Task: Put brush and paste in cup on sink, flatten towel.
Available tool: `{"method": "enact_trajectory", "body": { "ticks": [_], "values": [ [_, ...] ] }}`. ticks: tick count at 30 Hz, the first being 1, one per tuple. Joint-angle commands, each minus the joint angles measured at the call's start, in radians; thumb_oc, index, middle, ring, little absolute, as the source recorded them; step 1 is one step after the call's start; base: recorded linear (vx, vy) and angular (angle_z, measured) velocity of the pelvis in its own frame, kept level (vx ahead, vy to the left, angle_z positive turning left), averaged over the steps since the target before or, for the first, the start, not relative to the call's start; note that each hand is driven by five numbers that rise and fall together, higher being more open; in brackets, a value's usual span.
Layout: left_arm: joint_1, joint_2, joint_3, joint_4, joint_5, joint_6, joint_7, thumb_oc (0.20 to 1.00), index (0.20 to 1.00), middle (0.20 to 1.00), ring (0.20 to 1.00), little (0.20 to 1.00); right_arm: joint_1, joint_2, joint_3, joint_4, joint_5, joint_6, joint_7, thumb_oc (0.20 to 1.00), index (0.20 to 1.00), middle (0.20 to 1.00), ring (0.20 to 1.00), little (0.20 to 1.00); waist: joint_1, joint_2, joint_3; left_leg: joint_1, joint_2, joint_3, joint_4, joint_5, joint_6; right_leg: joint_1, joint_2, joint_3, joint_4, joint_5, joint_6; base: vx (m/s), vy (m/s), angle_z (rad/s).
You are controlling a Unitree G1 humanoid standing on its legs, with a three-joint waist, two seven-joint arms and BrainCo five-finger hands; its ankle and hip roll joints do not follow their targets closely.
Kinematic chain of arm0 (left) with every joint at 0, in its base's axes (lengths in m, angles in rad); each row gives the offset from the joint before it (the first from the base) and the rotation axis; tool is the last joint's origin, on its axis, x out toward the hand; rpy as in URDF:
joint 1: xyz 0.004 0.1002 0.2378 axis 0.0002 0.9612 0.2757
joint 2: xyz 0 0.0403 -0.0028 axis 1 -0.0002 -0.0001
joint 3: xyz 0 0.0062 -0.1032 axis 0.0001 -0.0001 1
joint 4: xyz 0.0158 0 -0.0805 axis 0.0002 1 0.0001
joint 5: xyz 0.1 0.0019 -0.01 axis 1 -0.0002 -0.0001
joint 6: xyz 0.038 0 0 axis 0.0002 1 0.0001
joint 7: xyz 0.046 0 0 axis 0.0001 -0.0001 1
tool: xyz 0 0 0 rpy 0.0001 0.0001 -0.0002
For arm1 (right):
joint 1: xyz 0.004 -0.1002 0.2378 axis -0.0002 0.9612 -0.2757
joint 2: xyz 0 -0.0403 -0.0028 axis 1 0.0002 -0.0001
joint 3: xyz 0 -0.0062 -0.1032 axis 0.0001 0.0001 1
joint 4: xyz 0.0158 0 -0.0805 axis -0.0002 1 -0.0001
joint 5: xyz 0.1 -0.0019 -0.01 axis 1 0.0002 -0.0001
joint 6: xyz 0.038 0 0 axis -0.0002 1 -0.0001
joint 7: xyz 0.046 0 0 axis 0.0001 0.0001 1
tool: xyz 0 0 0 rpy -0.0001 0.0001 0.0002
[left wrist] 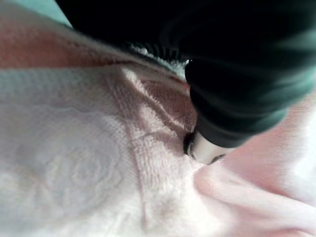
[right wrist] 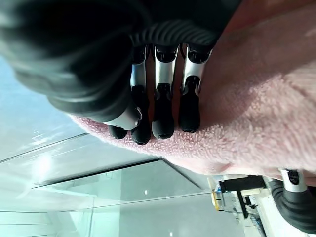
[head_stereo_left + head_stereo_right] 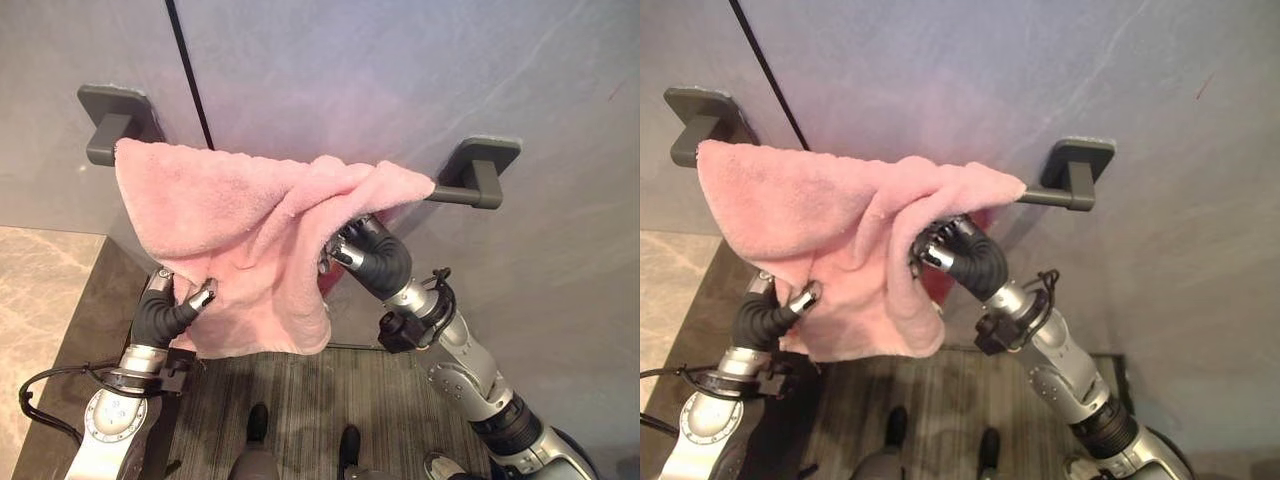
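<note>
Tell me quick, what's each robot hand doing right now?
Left robot hand: shut on the pink towel's lower edge.
Right robot hand: shut on a fold of the towel.

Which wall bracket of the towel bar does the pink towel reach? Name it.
The left bracket: the towel bunches against it, while bare bar shows before the right bracket.

Pink towel bunched on a wall rail, held from both sides by the robot hands.

The pink towel is draped unevenly over the dark rail, whose bare end and bracket are seen at 2 o'clock. The left robot hand is pressed into the cloth at 8 o'clock, its thumb laid against the front. The right robot hand is raised near the centre, its fingers tucked under a hanging fold.
</note>
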Motion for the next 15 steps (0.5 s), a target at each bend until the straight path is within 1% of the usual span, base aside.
{"method": "enact_trajectory", "body": {
  "ticks": [1, 8, 10, 11, 12, 13, 14, 15],
  "values": [
    [-0.022, 0.053, -0.006, -0.001, 0.019, -0.041, 0.027, 0.2, 0.2, 0.2, 0.2, 0.2, 0.013, 0.003, -0.019, -0.032, -0.044, -0.048, -0.017, 0.2, 0.2, 0.2, 0.2, 0.2, -0.001, -0.031, -0.032, 0.021, 0.04, 0.007, 0.004, -0.041, -0.011, -0.044, -0.135, -0.069, -0.002, 0.061, 0.09, 0.0, 0.0, 0.0],
    [-0.028, 0.06, -0.048, 0.064, 0.048, -0.037, 0.018, 0.2, 0.2, 0.2, 0.2, 0.2, 0.154, -0.029, -0.076, -0.002, -0.047, -0.045, -0.014, 0.2, 0.2, 0.2, 0.2, 0.2, -0.027, -0.024, -0.043, 0.028, 0.046, 0.014, 0.004, -0.042, -0.012, -0.043, -0.132, -0.063, -0.002, 0.058, 0.091, 0.0, 0.0, 0.0],
    [-0.036, 0.052, -0.09, 0.152, 0.079, -0.031, 0.019, 0.2, 0.2, 0.2, 0.2, 0.2, 0.246, -0.035, -0.101, 0.073, -0.066, -0.04, -0.011, 0.2, 0.2, 0.2, 0.2, 0.2, -0.047, -0.015, -0.058, 0.042, 0.05, 0.018, 0.004, -0.044, -0.013, -0.031, -0.132, -0.061, -0.002, 0.053, 0.093, 0.04, -0.011, -0.03],
    [-0.04, 0.053, -0.102, 0.179, 0.092, -0.027, 0.014, 0.247, 0.247, 0.247, 0.247, 0.247, 0.256, -0.038, -0.109, 0.103, -0.094, -0.041, -0.021, 0.216, 0.216, 0.216, 0.216, 0.216, -0.051, -0.011, -0.062, 0.047, 0.051, 0.02, 0.004, -0.045, -0.013, -0.028, -0.131, -0.061, -0.002, 0.052, 0.094, 0.03, -0.012, 0.01],
    [-0.04, 0.055, -0.109, 0.189, 0.102, -0.028, 0.011, 0.52, 0.52, 0.52, 0.52, 0.52, 0.267, -0.037, -0.115, 0.115, -0.104, -0.038, -0.023, 0.881, 0.881, 0.881, 0.881, 0.881, -0.053, -0.008, -0.066, 0.051, 0.051, 0.02, 0.004, -0.046, -0.013, -0.024, -0.131, -0.061, -0.002, 0.05, 0.094, 0.0, 0.0, 0.0],
    [-0.039, 0.055, -0.116, 0.207, 0.123, -0.026, 0.014, 0.881, 0.881, 0.881, 0.881, 0.881, 0.286, -0.027, -0.119, 0.152, -0.106, -0.032, -0.026, 1.0, 1.0, 1.0, 1.0, 1.0, -0.057, -0.004, -0.071, 0.057, 0.051, 0.022, 0.004, -0.047, -0.013, -0.018, -0.132, -0.061, -0.002, 0.049, 0.094, 0.02, 0.002, -0.03],
    [-0.041, 0.051, -0.121, 0.25, 0.145, -0.023, 0.021, 1.0, 1.0, 1.0, 1.0, 1.0, 0.301, -0.033, -0.137, 0.19, -0.159, -0.037, -0.043, 1.0, 1.0, 1.0, 1.0, 1.0, -0.062, 0.0, -0.078, 0.065, 0.053, 0.023, 0.004, -0.048, -0.012, -0.012, -0.132, -0.059, -0.002, 0.048, 0.095, 0.03, 0.002, -0.05],
    [-0.041, 0.051, -0.122, 0.264, 0.157, -0.02, 0.025, 1.0, 1.0, 1.0, 1.0, 1.0, 0.314, -0.026, -0.15, 0.216, -0.166, -0.032, -0.053, 1.0, 1.0, 1.0, 1.0, 1.0, -0.065, 0.003, -0.082, 0.07, 0.053, 0.024, 0.004, -0.049, -0.012, -0.007, -0.133, -0.059, -0.002, 0.047, 0.095, 0.03, -0.001, -0.05]
  ]
}}
